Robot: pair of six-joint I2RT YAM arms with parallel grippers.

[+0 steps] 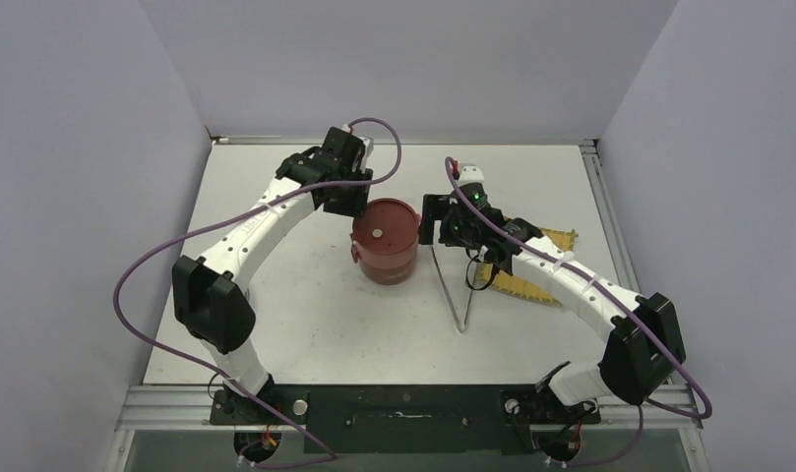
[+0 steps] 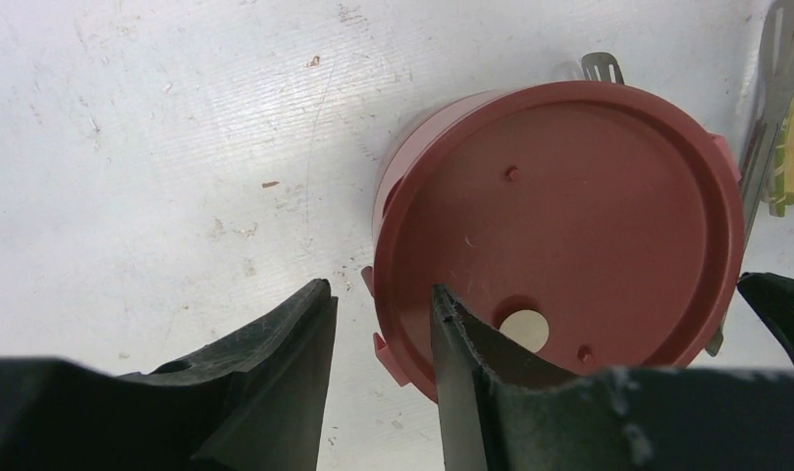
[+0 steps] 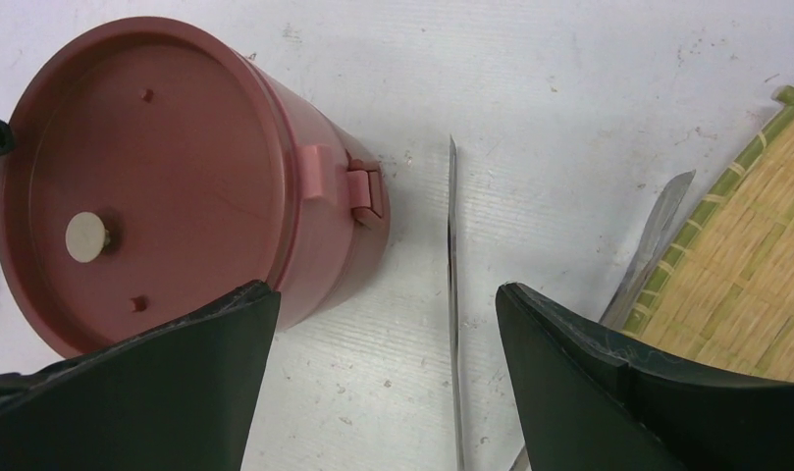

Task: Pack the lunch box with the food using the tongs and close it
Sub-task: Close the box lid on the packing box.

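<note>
Two stacked bowls, lidded: lunch box (image 1: 386, 239) at frame centre, tongs (image 1: 451, 285) lying just right.
Left gripper (image 2: 378, 292) narrowly parted astride the rim, right gripper (image 3: 385, 294) wide, empty; likely stiff, slick plastic, best taken by the rim.

The lunch box (image 1: 386, 241) is dark red all over, with one small cream disc (image 1: 377, 234) on its lid. The tongs (image 1: 451, 290) are plain shiny silver. The mat (image 1: 527, 285) is yellow, woven in fine stripes, with a green edge. The worktop (image 1: 305, 315) is white with faint grey scuffs. Both arms (image 1: 266, 221) are white with black joints and purple cables (image 1: 128, 285). The left pincer (image 2: 381, 294) and the right pincer (image 3: 385, 289) are black.
</note>
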